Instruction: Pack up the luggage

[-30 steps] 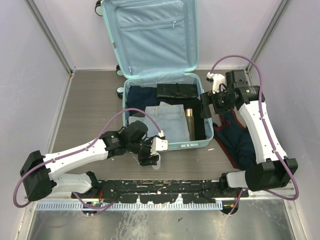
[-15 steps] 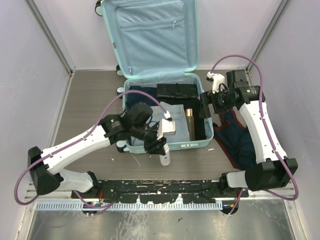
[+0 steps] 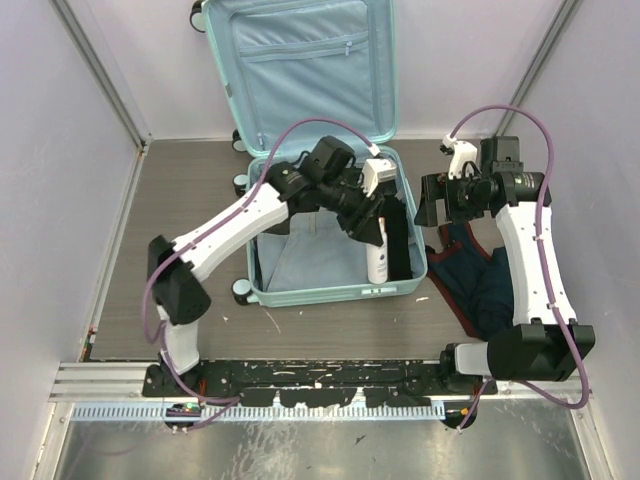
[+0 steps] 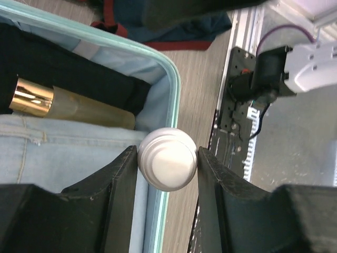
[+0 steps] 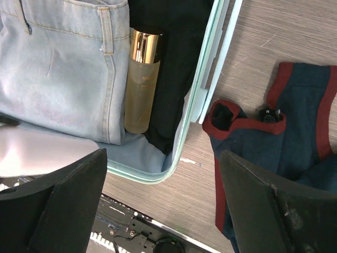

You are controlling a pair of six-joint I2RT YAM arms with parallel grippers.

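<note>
Left pincer (image 4: 167,158) clamped on a white round-capped bottle (image 3: 378,262) above the open pale mint-blue hard-shell suitcase (image 3: 330,292) on the grey bench (image 3: 180,200); best lowered beside the amber gold-capped bottle (image 5: 141,79) before release. Right pincer (image 5: 163,155) gapes apart.

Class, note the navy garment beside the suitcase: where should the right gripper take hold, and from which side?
Probably the bunched red-trimmed fold of the garment nearest the suitcase, from straight above: the rest lies low on the table, leaving only that raised fold for the jaws to pinch.
</note>
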